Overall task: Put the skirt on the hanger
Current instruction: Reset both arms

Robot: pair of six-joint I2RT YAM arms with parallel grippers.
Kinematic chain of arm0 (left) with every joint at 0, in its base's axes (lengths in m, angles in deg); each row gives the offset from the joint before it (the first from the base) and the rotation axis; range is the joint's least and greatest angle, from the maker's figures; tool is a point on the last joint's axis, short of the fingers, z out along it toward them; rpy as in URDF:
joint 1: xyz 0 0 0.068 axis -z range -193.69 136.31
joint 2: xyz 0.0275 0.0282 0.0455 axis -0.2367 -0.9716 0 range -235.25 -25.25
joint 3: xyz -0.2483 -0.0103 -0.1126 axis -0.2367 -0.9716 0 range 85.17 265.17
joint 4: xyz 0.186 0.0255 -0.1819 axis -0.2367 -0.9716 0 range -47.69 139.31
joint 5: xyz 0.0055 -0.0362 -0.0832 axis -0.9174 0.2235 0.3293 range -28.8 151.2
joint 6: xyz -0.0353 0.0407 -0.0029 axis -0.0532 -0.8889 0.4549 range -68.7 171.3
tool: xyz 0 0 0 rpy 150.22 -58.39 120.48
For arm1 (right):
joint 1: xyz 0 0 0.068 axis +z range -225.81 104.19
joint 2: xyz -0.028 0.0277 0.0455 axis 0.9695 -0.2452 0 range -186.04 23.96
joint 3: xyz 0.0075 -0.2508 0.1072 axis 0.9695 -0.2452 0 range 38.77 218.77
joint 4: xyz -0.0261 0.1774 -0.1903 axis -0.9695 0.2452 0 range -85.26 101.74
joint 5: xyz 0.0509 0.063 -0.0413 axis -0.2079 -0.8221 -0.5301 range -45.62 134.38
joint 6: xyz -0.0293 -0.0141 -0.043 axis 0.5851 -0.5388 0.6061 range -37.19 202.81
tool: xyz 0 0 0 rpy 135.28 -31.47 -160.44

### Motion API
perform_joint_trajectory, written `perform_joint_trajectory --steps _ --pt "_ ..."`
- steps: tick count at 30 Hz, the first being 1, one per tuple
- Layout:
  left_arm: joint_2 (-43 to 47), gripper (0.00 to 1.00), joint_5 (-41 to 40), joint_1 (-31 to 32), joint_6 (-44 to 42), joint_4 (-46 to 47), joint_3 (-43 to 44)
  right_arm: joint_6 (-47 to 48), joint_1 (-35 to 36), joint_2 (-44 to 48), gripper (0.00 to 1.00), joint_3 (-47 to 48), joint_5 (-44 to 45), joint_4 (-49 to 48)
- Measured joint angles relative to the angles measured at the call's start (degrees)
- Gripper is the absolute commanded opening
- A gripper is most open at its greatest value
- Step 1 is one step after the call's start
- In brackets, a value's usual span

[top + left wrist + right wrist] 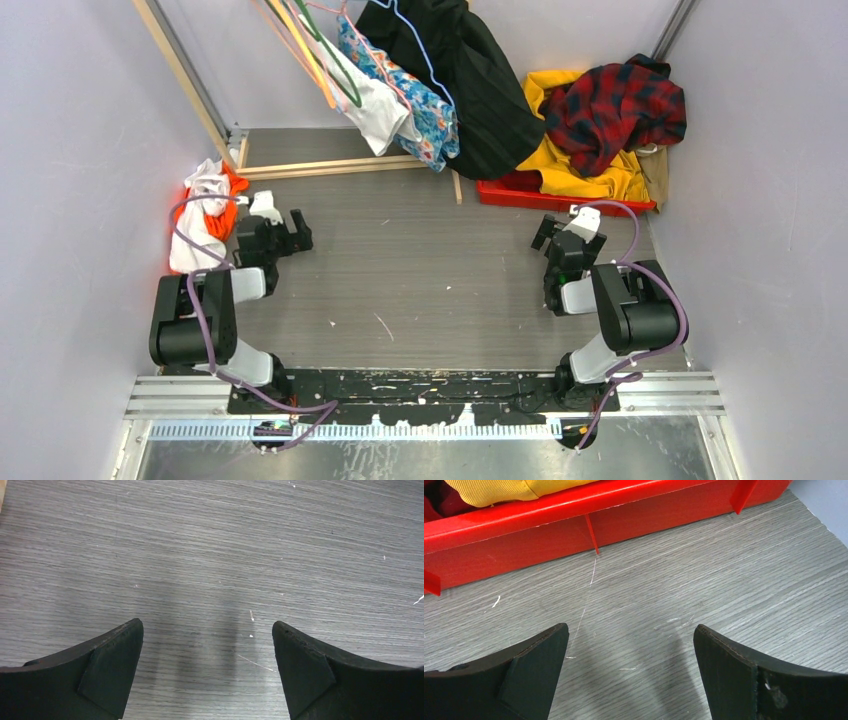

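I find both sets of fingers released and empty. The skirt (428, 112) hangs at 12 o'clock, its long axis running 10-to-4. It lies at 1 o'clock from the left gripper (297, 232) and at 11 o'clock from the right gripper (545, 236). Neither arm is clearly nearer.

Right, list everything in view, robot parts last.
skirt: one, blue floral, hanging far centre
white garment: one, white, hanging left of skirt
black coat: one, black, hanging right of skirt
hangers: several, mixed colours, among hanging garments
red bin: one, red, far right
yellow garment: one, yellow, in bin
plaid shirt: one, red-black, atop yellow garment
clothes pile: one, white-orange, left edge
wooden frame: one, pale wood, far left
table: one, grey woodgrain, underneath
left gripper: one, black, open over bare table
right gripper: one, black, open near red bin
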Motion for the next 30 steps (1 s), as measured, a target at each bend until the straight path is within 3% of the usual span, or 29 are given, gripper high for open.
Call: perform_joint_trajectory --steps 10,30 --pt "-2.25 0.99 3.93 1.64 -3.19 14.23 -8.61 0.07 0.0 0.0 1.0 0.02 -0.13 0.02" --pt "-2.69 0.99 0.24 5.03 -6.16 15.5 -7.76 0.09 0.0 0.0 1.0 0.02 -0.31 0.17"
